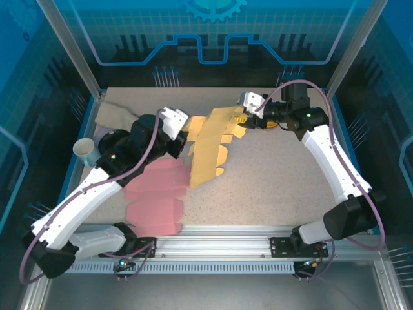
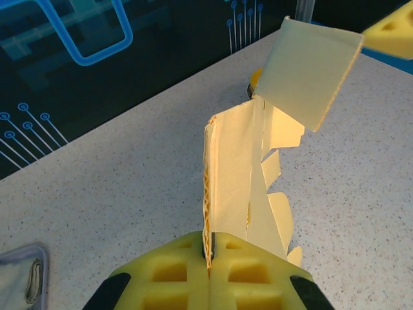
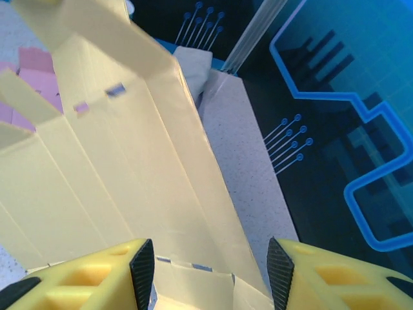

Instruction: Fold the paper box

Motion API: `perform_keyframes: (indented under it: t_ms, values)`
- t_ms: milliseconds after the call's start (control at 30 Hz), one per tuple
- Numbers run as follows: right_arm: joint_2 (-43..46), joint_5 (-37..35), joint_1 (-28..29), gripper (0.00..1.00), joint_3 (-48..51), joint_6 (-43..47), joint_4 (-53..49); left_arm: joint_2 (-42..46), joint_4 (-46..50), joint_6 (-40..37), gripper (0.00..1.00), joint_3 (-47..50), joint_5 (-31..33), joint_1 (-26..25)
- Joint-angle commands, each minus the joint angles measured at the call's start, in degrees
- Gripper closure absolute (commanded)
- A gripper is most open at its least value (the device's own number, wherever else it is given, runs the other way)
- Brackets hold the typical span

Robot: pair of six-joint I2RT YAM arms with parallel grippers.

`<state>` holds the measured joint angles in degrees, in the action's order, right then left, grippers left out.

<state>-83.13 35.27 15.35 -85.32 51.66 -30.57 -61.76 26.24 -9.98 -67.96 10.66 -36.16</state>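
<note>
A paper cup [image 1: 84,150] stands at the left edge of the table [image 1: 277,187]; from the top view its inside is too small to read, so what it holds cannot be told. The yellow paper box [image 1: 206,145] is not yet a container: it is a flat, creased blank stretched across the middle of the table, lifted off the surface at its left side and far end. The left gripper [image 1: 186,141] has its jaws pressed together on the blank's left edge. The right gripper [image 1: 244,119] sits at the blank's end nearest the table's far right corner. Flat pink sheets [image 1: 158,194] lie on the table's near left part, partly under the left arm, and a beige cloth [image 1: 116,116] lies in the table's far left corner. The left wrist view adds what the top view blurs: the left gripper [image 2: 210,252] pinches the card's thin edge in the seam between its yellow pads, the yellow paper box [image 2: 232,168] rises upright from there, and one flap tilts out above the table. The right wrist view shows the right gripper [image 3: 208,261] with its fingers [image 3: 139,271] apart, the creased panels of the yellow paper box [image 3: 116,181] running between them; whether the pads touch the card cannot be told.
</note>
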Motion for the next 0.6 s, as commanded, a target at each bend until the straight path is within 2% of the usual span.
perform_keyframes:
  t_ms: [0, 233, 567]
  values:
    - [-0.81, 2.12, 0.64, 0.48, 1.18, 4.23, -1.78, 3.93, -4.81, -5.04, 1.0, 4.07, -2.88, -0.11]
    - [-1.68, -1.02, 0.79, 0.52, 1.74, 5.71, -1.13, 8.73, -7.38, -8.1, 1.0, 8.88, -4.42, -0.12]
    - [-4.4, -1.68, 3.22, 0.58, -1.49, 12.82, -11.74, 9.83, -7.94, -7.69, 1.0, 10.29, -4.33, -0.14]
